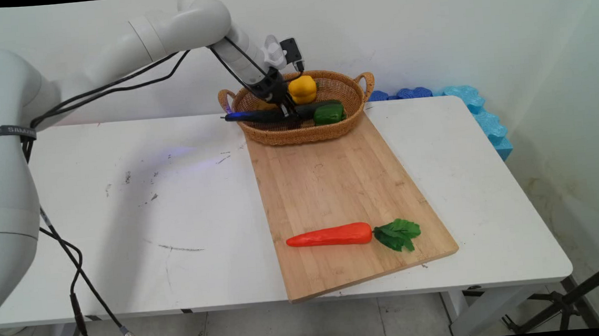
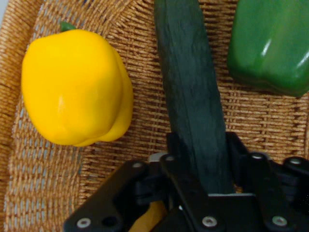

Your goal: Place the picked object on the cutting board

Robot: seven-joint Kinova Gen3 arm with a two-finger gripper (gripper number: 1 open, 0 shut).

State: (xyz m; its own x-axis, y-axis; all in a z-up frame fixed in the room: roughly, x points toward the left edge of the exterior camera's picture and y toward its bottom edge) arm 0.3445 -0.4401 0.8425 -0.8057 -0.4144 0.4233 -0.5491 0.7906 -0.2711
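Inside one basket [image 1: 307, 133], hand [image 2: 200, 159] pinching one cucumber [image 2: 190, 92], between two peppers, yellow [image 2: 77, 89] and green [image 2: 273, 43].

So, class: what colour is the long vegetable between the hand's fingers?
Dark green; the cucumber shows best in the hand view, lying in the basket.

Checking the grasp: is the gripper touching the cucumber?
Touching. In the hand view the gripper has its fingers pressed against both sides of the dark green cucumber, no gap showing.
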